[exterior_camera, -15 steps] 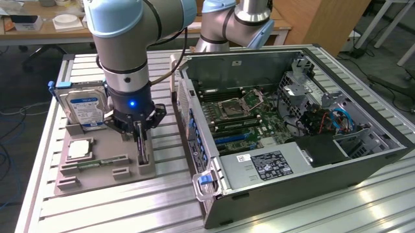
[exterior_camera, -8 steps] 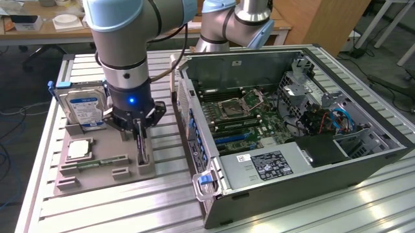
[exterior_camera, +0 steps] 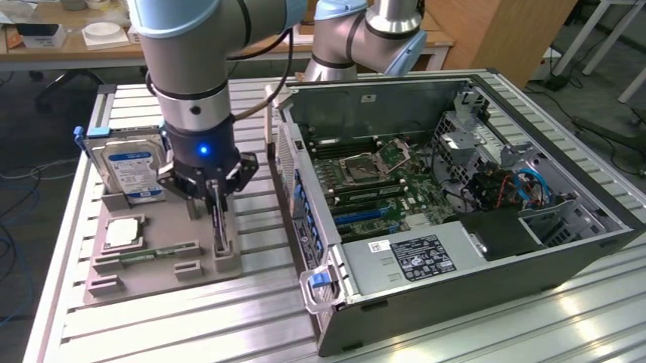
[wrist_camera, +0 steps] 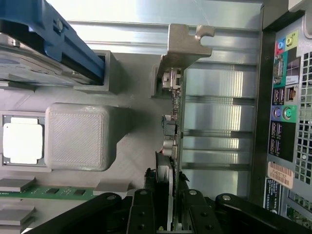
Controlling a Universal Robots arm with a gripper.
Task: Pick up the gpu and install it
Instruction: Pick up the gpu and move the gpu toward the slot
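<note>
- Currently, arm [exterior_camera: 187, 83]: stands upright over the grey tray [exterior_camera: 151, 283], wrist pointing straight down.
- Gripper [exterior_camera: 218, 206] [wrist_camera: 165, 184]: fingers [wrist_camera: 184, 195] pinching the gpu [exterior_camera: 219, 227] [wrist_camera: 172, 127] from both faces.
- Gpu: on edge in a slotted holder [exterior_camera: 224, 257] along the tray's edge nearest the computer case [exterior_camera: 454, 227]; silver bracket at one end.
- Hard drive [exterior_camera: 131, 170]: upright near a tray corner, just beside the gripper.

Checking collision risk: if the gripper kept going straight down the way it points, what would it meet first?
The gpu, standing on edge between its fingers; the gripper looks closed on it. Below that, likely the grey holder seating the card.
</note>
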